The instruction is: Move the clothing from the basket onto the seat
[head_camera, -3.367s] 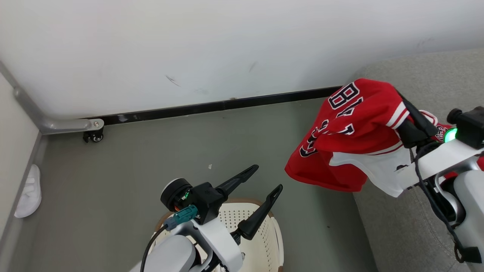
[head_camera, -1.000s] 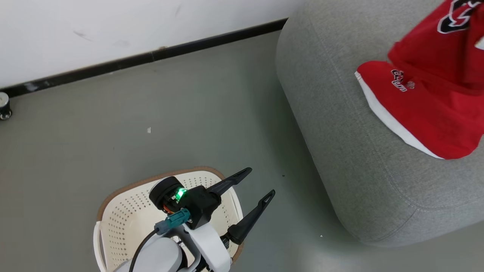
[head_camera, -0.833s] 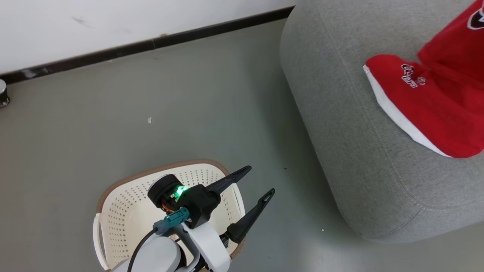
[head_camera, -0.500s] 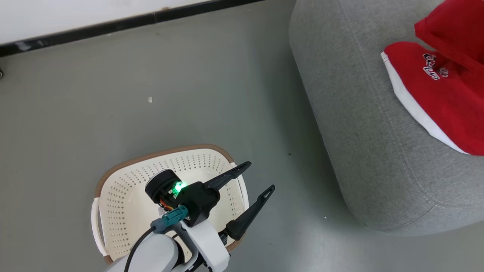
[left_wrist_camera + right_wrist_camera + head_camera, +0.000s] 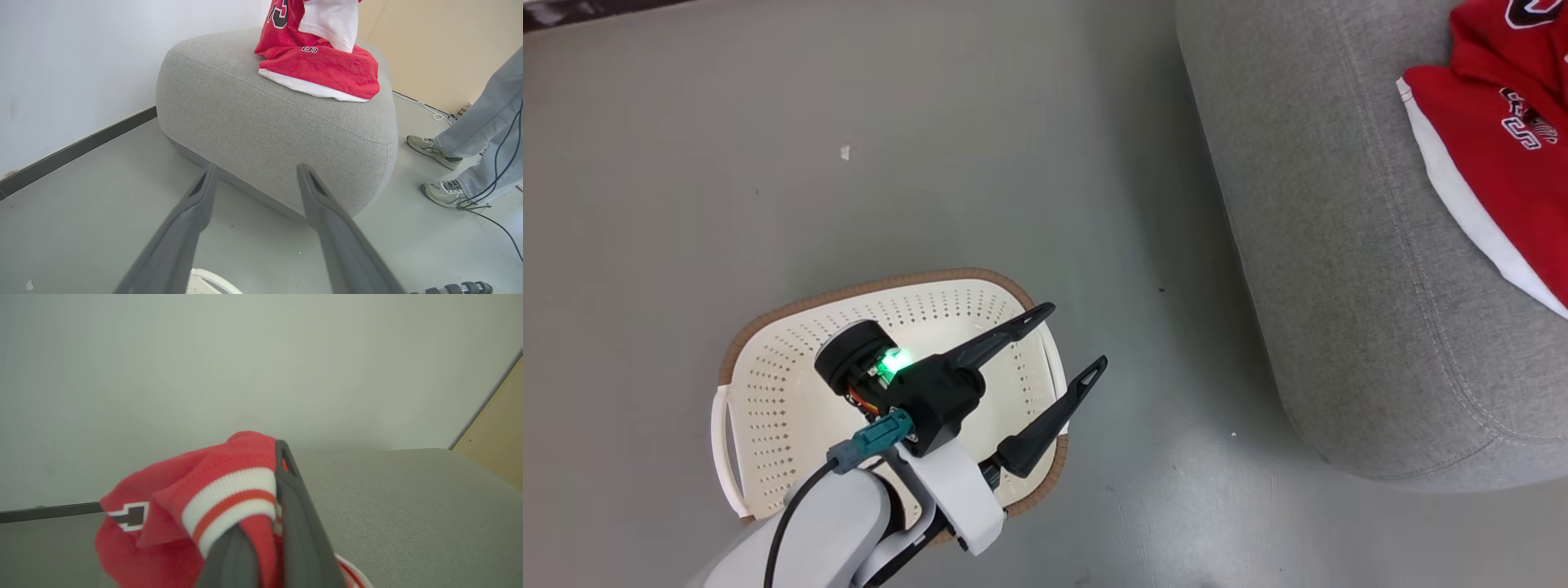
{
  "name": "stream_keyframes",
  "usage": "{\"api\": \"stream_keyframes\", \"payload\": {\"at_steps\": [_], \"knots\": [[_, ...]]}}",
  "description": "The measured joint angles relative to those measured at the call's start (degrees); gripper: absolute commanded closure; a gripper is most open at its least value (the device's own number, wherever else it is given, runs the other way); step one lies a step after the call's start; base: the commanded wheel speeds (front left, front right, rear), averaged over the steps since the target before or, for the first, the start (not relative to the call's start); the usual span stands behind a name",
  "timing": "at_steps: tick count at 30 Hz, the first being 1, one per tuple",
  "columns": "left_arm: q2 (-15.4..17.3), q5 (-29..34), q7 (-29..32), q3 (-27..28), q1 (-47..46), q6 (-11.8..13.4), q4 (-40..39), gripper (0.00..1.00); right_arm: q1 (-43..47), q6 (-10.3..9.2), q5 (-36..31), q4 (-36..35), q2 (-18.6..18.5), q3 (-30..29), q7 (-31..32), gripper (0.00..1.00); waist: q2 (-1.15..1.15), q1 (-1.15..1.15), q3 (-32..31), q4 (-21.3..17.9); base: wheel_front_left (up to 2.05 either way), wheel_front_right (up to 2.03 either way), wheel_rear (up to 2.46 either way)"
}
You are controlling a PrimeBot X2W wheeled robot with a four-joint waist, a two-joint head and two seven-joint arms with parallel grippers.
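Observation:
The cream basket stands on the floor, and the part of its inside that shows holds no clothing. My left gripper hovers open over its right rim, nothing between the fingers. To the right is the grey seat, with the red shorts lying on top. The left wrist view shows those shorts and the red jersey hanging just above them. My right gripper is shut on the jersey at its striped trim, above the seat.
A person's legs and grey shoes stand on the floor just right of the seat, with cables nearby. A white wall with a dark baseboard runs behind. Bare grey floor lies between basket and seat.
The head camera has tilted down and swung, so basket and seat shifted up in the picture. The jersey, earlier held at the seat's edge, now hangs over the shorts. The left gripper stays open.

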Motion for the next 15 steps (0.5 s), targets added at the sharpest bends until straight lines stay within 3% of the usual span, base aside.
{"api": "stream_keyframes", "payload": {"at_steps": [15], "knots": [[0.57, 0.98, -0.70, 0.57, -0.79, -0.02, 0.88, 0.00, 3.04, 0.00, -0.37, 7.06, 2.86, 3.42, 0.00, 1.00, 0.00, 0.00, 0.45, -1.33, 0.00, 0.00, 0.00]]}}
